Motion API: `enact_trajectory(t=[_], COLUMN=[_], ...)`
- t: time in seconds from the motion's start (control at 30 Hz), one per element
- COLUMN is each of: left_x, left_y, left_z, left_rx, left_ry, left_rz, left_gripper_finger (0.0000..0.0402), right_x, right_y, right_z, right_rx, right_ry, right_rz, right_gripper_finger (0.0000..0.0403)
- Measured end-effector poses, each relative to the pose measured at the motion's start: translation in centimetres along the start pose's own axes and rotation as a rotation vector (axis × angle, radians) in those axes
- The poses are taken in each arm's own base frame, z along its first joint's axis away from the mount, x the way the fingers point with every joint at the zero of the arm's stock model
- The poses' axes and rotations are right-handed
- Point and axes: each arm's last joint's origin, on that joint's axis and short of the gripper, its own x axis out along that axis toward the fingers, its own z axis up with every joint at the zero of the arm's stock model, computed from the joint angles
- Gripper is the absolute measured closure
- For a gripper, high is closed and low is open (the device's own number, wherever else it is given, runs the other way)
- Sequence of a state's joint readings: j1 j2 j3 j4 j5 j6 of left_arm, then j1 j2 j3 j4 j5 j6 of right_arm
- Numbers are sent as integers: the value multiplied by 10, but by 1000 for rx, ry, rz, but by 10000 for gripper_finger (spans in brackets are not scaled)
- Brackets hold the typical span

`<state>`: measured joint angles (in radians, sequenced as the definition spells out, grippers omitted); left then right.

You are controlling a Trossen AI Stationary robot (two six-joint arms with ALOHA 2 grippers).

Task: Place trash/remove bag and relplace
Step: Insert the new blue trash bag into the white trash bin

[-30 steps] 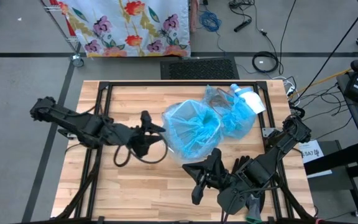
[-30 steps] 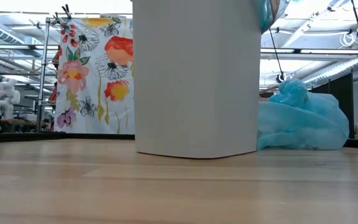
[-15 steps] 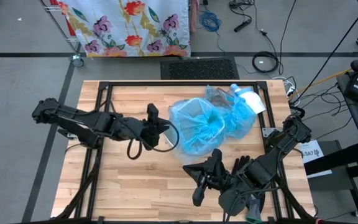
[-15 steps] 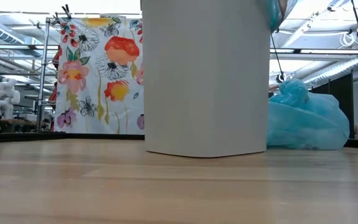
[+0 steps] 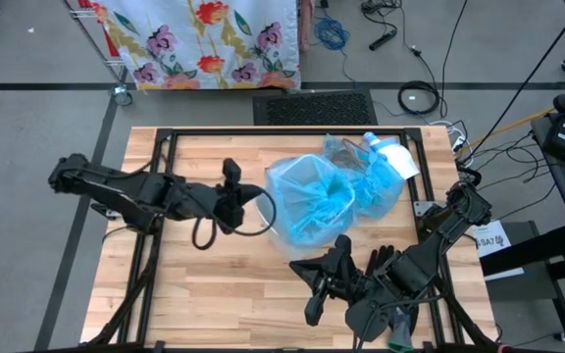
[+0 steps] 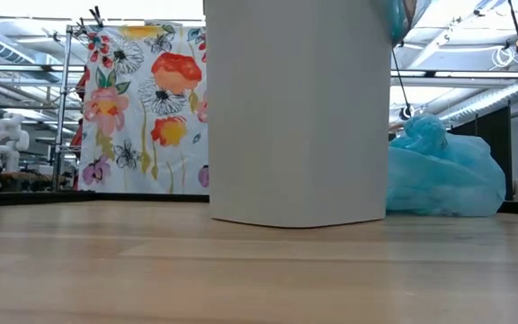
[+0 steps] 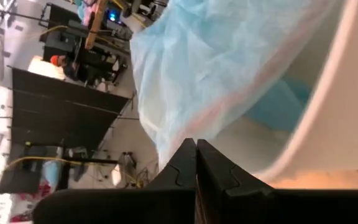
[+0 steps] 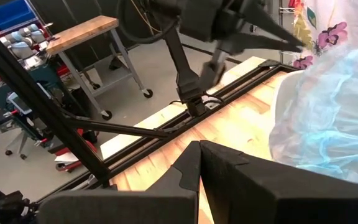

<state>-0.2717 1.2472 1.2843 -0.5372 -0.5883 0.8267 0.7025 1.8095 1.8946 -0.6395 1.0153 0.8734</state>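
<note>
A white bin (image 5: 307,230) stands mid-table, lined with a thin blue bag (image 5: 307,196) whose film overhangs the rim. My left gripper (image 5: 260,192) reaches level from the table's left. It is shut, and its tips (image 7: 196,144) are at the overhanging film (image 7: 185,93) on the bin's left side. A second, filled blue bag (image 5: 373,181) lies against the bin's far right side, with brown trash (image 5: 341,150) showing through it. My right gripper (image 5: 302,267) rests shut near the front edge, apart from the bin. My left gripper's shut fingertips (image 7: 188,149) meet the blue bag's film (image 7: 176,134) where it hangs over the bin's left rim. The fingers come level from the table's left. Whether any film is caught between them I cannot tell.
A blue-and-white packet (image 5: 392,155) lies at the far right beside the filled bag. Dark gloves (image 5: 381,260) lie by my right arm. In the low view the bin (image 6: 295,117) fills the middle and the full bag (image 6: 443,175) sits on the table behind it.
My left gripper has moved a little toward the table's far side, beside the bag's left edge, and has shut there. The bin has slid a little toward the right edge. My right arm has kept still.
</note>
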Motion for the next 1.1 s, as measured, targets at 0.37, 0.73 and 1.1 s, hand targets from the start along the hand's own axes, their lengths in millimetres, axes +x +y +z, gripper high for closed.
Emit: enact_trajectory(t=[0.37, 0.73, 1.1], left_x=[-35, -24, 3], left_y=[2, -3, -15], left_z=[-8, 1, 14], left_rx=[-120, -117, 173], left_ry=[-24, -74, -31], left_rz=[-51, -96, -56], left_gripper_finger=[400, 339, 261], right_x=[0, 0, 0], right_y=[0, 0, 0], right_z=[0, 0, 0], right_rx=[2, 12, 3], right_ry=[-4, -4, -4], right_rz=[-3, -3, -4], right_gripper_finger=[403, 403, 403])
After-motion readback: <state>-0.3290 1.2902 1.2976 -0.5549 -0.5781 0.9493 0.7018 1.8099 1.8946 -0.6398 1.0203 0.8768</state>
